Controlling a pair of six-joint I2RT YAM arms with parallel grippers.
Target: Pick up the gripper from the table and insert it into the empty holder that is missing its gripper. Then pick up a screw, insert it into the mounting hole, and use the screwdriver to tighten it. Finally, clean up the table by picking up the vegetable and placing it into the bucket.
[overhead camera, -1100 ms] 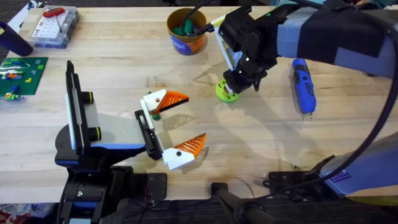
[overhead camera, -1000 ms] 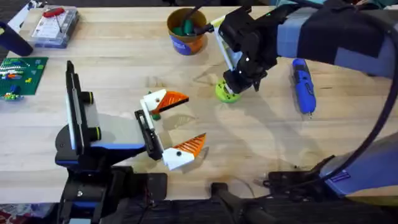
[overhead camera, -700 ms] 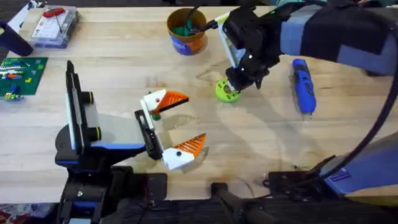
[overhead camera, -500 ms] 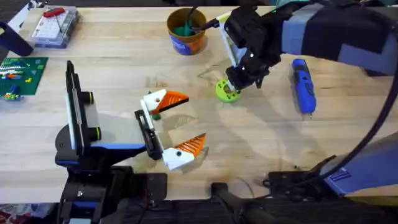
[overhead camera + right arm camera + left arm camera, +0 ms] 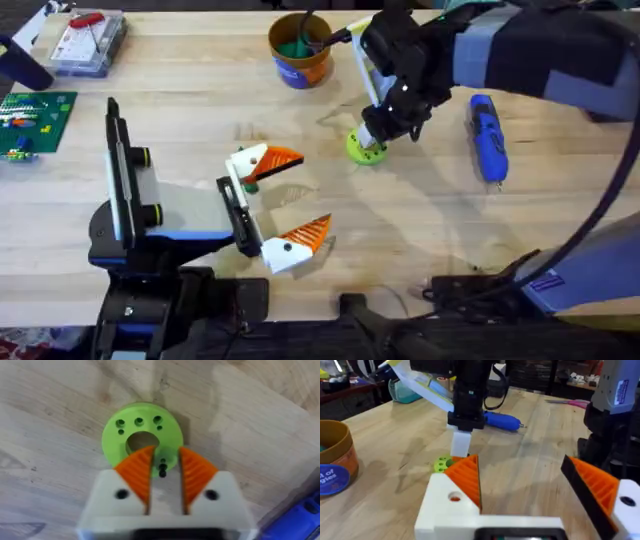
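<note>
Nearest, at the lower left of the overhead view: the left gripper held above the table [image 5: 420, 230], with two white fingers bearing orange pads seated on its black front rail. From the left wrist, the left gripper [image 5: 530, 485] spread wide, gripping nothing.

Farther in, right of centre: the right gripper [image 5: 372, 140] pointing down over the lime-green disc [image 5: 362, 152]. From the right wrist, orange pads [image 5: 137, 467] drawn close but not pressed together, straddling a small dark screw [image 5: 162, 467] that stands in the disc just beside its centre hole. No contact with the screw visible yet.

Probably the screw-picking step, with the closing pinch not yet made. Likely to handle as tiny, light, rigid and smooth, so easy to tip, drop or lose between ribbed pads. Best taken at the head or just under it, pads square to the shank, then lifted straight up to avoid dragging the light disc along.

Farther right, well apart from the disc: the screwdriver [image 5: 488, 138], lying flat and untouched.

Farthest, at the upper centre: the bucket [image 5: 300, 62], upright, with something green inside.
</note>
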